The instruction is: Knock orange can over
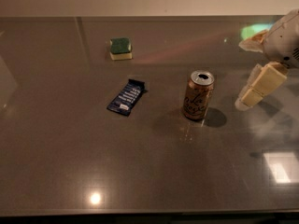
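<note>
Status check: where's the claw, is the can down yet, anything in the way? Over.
Claw right of can, apart from it. Can upright, not yet knocked. Nothing between them; wrapper and sponge sit left of can.

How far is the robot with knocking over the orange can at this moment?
Nothing is done yet: the orange can stands upright on the table. In hand: the gripper hangs at the right edge of the view, beside the can and apart from it. Left: to reach the can and push it until it falls.
</note>
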